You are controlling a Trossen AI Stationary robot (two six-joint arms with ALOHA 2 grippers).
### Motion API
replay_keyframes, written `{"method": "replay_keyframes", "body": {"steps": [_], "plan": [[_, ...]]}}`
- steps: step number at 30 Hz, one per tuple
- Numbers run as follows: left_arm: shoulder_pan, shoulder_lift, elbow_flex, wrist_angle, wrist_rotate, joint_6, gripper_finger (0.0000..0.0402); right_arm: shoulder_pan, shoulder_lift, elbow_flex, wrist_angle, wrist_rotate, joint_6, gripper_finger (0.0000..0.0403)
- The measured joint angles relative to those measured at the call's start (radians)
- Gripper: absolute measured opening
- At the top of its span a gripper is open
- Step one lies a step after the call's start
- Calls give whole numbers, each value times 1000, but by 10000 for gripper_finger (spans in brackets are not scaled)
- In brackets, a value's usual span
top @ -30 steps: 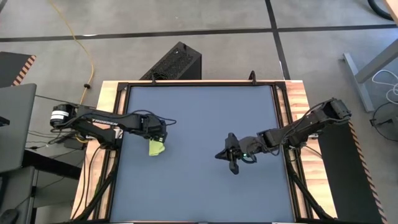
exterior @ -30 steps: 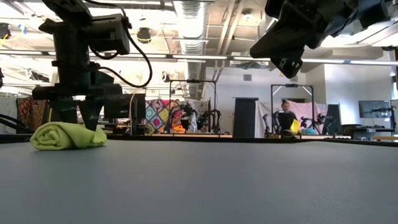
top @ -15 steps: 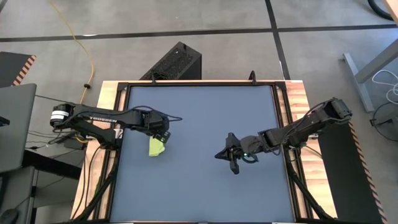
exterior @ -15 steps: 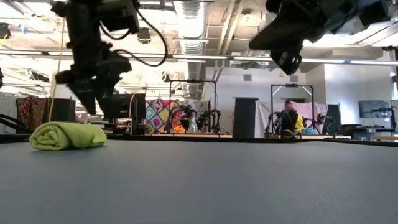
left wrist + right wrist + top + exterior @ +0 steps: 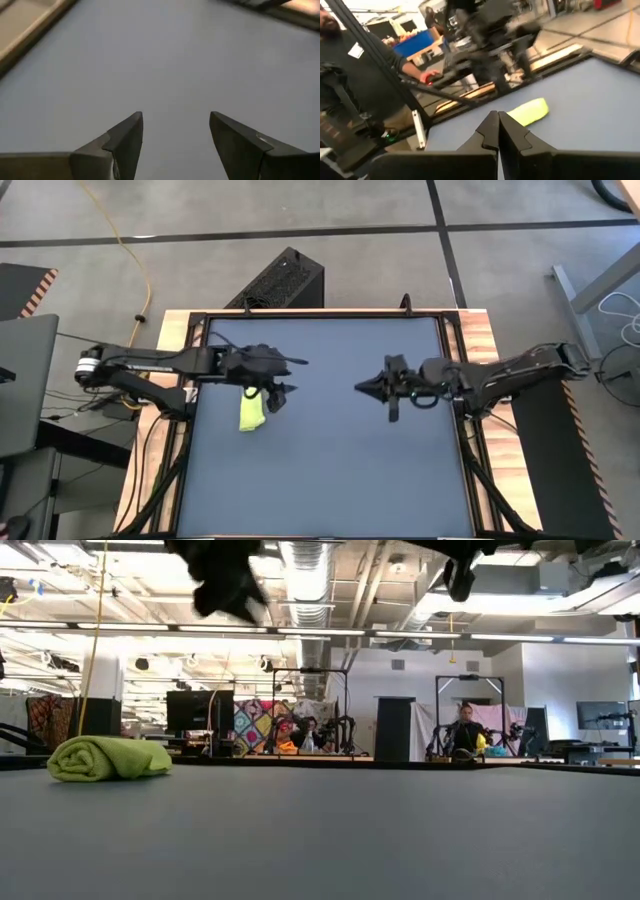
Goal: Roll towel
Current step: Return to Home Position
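Observation:
The lime towel (image 5: 251,413) lies rolled up on the dark blue-grey table near its left side. It also shows in the low view (image 5: 108,758) and in the right wrist view (image 5: 530,111). My left gripper (image 5: 277,392) is open and empty, high above the table just right of the towel; its spread fingers show in the left wrist view (image 5: 176,116). My right gripper (image 5: 376,387) is shut and empty, raised over the table's right half; its closed fingers show in its wrist view (image 5: 498,120).
Bare table surface (image 5: 330,470) spreads between the towel and the right arm. Black rails (image 5: 480,340) frame the table. A black box (image 5: 280,280) stands on the floor beyond the far edge. A person (image 5: 350,65) stands beyond the table's left side.
My left gripper has risen from the towel, high above the table, and gone a little toward the right edge. My right gripper has risen and gone toward the far edge. The rolled towel has stayed where it was.

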Motion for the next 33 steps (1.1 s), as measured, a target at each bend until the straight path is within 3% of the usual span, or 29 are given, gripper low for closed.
{"method": "replay_keyframes", "body": {"steps": [6, 11, 17, 23, 33], "plan": [[1, -168, -114, 131, 49, 63, 220, -42, -128, 0, -118, -23, -72, 23], [21, -341, -323, 277, 112, 18, 220, -55, -192, -4, -204, -23, -126, 23], [40, -565, -591, 448, 114, -130, 219, -58, -264, -178, -62, -11, -109, 23], [40, -773, -729, 451, 108, -200, 219, -76, -360, -455, 198, 6, 26, 23], [40, -1063, -914, 433, 94, -314, 219, -94, -499, -624, 242, 57, 99, 23]]}}
